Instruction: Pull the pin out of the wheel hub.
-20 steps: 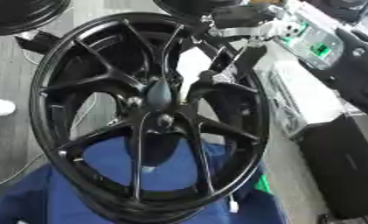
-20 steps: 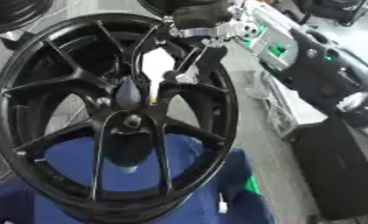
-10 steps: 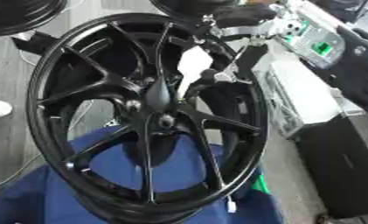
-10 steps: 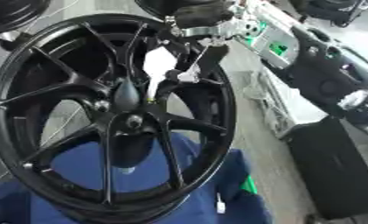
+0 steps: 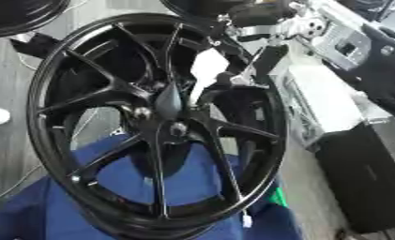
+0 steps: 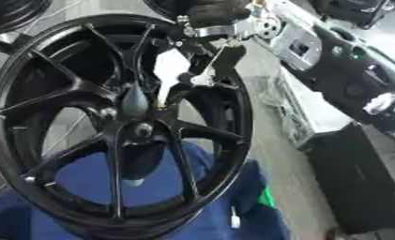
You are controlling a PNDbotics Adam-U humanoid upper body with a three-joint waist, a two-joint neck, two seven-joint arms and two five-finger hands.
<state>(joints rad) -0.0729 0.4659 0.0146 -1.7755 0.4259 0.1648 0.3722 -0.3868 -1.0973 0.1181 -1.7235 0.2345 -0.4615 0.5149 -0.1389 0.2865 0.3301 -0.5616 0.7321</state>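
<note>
Workshop, black wheel rims [image 5: 151, 126], grey floor [image 6: 274, 154]

Two head-mounted eyes, one close, downward look at the same wheel

Both views came from the stereo pair in the robot's head, tilted down and sitting near the work, so the black wheel [image 5: 155, 126] filled most of each picture and the scene lay askew. The left eye view put the hub [image 5: 177, 129] near the middle; the right eye view carried it further left, opening more of the grey equipment [image 6: 348, 61] and the black case [image 6: 360, 178] on the right. Shared between them were the spokes, the blue cloth [image 5: 36, 211] below, the floor at left, and the right hand [image 6: 225, 56] coming in from the top.
</note>
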